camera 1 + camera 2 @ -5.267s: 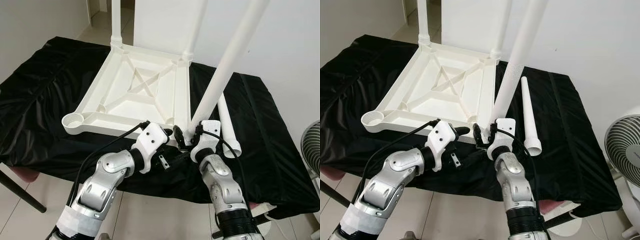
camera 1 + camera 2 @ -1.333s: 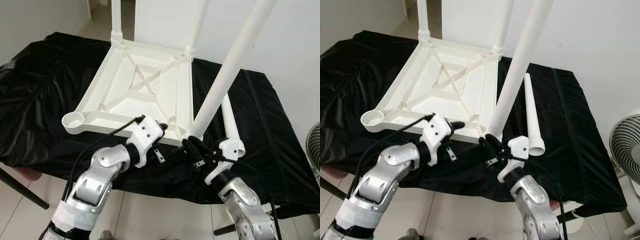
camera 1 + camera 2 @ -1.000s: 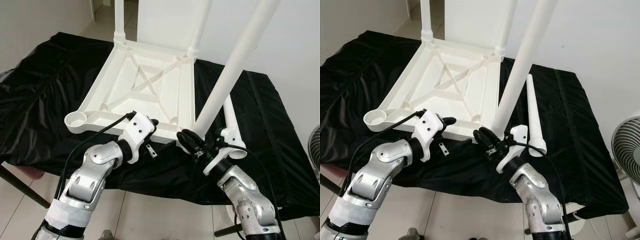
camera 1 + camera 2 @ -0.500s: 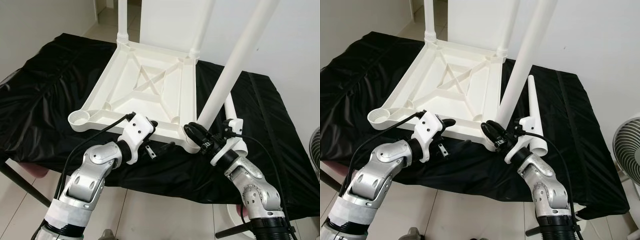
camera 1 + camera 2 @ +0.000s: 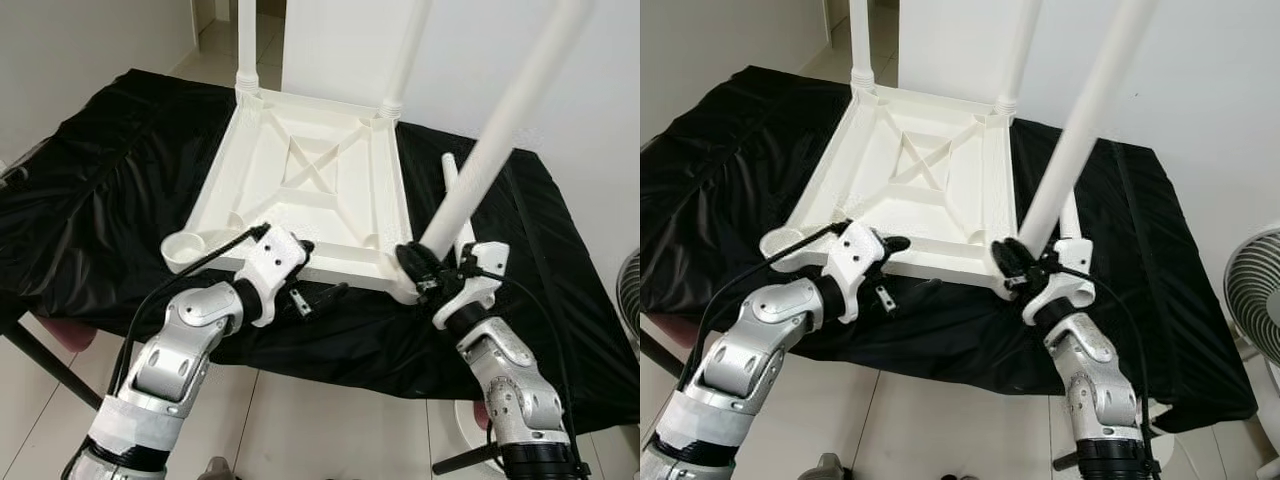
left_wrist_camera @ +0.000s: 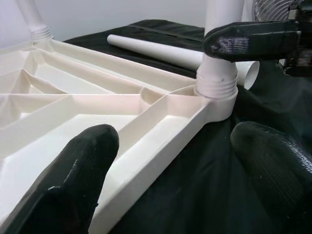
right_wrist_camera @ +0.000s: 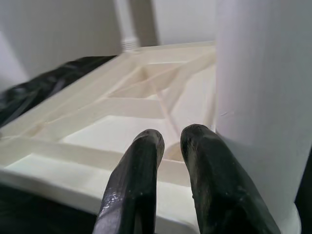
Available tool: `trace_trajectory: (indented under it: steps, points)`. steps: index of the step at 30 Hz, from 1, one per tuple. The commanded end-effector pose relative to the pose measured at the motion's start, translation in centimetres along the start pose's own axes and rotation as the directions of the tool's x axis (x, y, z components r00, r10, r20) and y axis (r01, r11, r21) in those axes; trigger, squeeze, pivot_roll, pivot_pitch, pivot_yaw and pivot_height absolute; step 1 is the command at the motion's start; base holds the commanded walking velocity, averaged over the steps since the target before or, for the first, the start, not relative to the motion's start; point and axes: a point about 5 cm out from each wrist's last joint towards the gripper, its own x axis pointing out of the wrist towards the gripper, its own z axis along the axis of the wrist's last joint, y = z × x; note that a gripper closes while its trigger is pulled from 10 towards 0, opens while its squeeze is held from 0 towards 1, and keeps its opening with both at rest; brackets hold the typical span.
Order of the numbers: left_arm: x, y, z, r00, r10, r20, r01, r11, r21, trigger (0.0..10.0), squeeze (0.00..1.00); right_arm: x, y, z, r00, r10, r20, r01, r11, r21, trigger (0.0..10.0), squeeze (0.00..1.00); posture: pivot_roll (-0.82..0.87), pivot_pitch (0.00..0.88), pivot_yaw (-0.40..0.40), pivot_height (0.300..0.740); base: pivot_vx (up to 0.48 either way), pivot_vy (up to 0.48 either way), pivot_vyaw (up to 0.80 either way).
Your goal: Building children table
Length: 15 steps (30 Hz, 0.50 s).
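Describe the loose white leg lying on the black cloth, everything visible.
The loose leg is a white, plastic-looking tapered tube lying flat on the black cloth, just off the upturned table frame, on the robot's right. Its wide, hollow open end shows in the left wrist view; the narrow end points away from the robot. The near-corner leg crosses in front of it. Neither gripper touches it.

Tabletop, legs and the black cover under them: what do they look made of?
Tabletop: likely moulded plastic, matte off-white, with ribbed underside and cast sockets. Legs: the same white plastic; the loose leg looks like a hollow tube. Cover: thin black sheet, glossy and wrinkled; plastic film or coated fabric, cannot tell which.
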Motion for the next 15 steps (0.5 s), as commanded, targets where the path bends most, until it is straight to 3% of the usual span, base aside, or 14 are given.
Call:
trace_trajectory:
  steps: [1, 4, 7, 9, 10, 12, 15]
  points:
    - [0.3, -0.1, -0.2, 1.0, 0.008, -0.004, -0.008, 1.0, -0.001, 10.0, 0.0, -0.7, -2.2, -0.2, 0.986, -0.165, -0.004, 0.164, 0.985, -0.055, 10.0, 0.0, 0.12, 0.085, -0.085, 0.74, 0.0, 0.0, 0.0]
    - [0.3, -0.1, -0.2, 1.0, 0.004, -0.002, -0.004, 1.0, -0.001, 10.0, 0.0, -1.0, -3.4, -0.2, 0.961, -0.277, -0.002, 0.274, 0.951, -0.144, 10.0, 0.0, 0.12, 0.085, -0.083, 0.74, 0.0, 0.0, 0.0]
    - [0.3, -0.1, -0.2, 1.0, 0.002, -0.003, -0.002, 1.0, -0.001, 10.0, 0.0, -1.1, -3.8, -0.2, 0.951, -0.309, 0.007, 0.307, 0.94, -0.151, 10.0, 0.0, 0.12, 0.086, -0.082, 0.74, 0.0, 0.0, 0.0]
    - [0.4, -0.1, -0.2, 1.0, 0.001, -0.003, -0.001, 1.0, -0.001, 10.0, 0.0, -1.0, -3.5, -0.3, 0.96, -0.279, 0.007, 0.278, 0.952, -0.127, 10.0, 0.0, 0.12, 0.086, -0.081, 0.74, 0.0, 0.0, 0.0]
    - [0.4, 0.0, -0.3, 1.0, -0.001, -0.007, 0.001, 1.0, 0.0, 10.0, 0.0, -0.6, -1.7, -0.2, 0.99, -0.143, 0.012, 0.144, 0.988, -0.055, 10.0, 0.0, 0.12, 0.087, -0.078, 0.74, 0.0, 0.0, 0.0]
    - [0.4, 0.0, -0.3, 1.0, -0.001, -0.009, 0.001, 1.0, 0.001, 10.0, 0.0, -0.4, 0.0, -0.2, 1.0, -0.024, 0.013, 0.024, 1.0, -0.002, 10.0, 0.0, 0.12, 0.087, -0.078, 0.74, 0.0, 0.0, 0.0]
    - [0.4, 0.0, -0.3, 1.0, -0.002, -0.01, 0.002, 1.0, 0.002, 10.0, 0.0, -0.5, 1.2, -0.3, 0.998, 0.056, 0.009, -0.056, 0.998, 0.022, 10.0, 0.0, 0.12, 0.087, -0.077, 0.74, 0.0, 0.0, 0.0]
